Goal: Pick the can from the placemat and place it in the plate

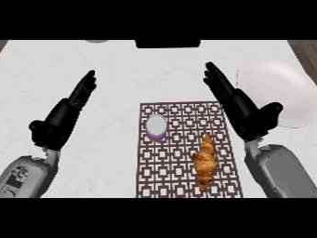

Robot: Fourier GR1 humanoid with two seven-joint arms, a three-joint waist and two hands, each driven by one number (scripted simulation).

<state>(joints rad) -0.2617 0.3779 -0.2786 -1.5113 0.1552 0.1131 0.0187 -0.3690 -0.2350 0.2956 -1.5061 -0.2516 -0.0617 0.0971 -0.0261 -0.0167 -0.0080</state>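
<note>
Currently can (pixel 156 127) and croissant (pixel 204 162) on placemat (pixel 181 186); plate (pixel 284 93) right of it; left hand (pixel 68 111) and right hand (pixel 240 104) flank it, fingers straight, holding nothing.

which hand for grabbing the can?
Right, probably. The right robot hand hangs open at the placemat's right edge, between can and plate; the left robot hand sits farther from both.

Light: bright and even across the white desk (pixel 64 69).
Shadows: faint, soft, hardly marked under the hands.
Glare: pale sheen on the plate (pixel 281 90) near the desk's right edge.
</note>
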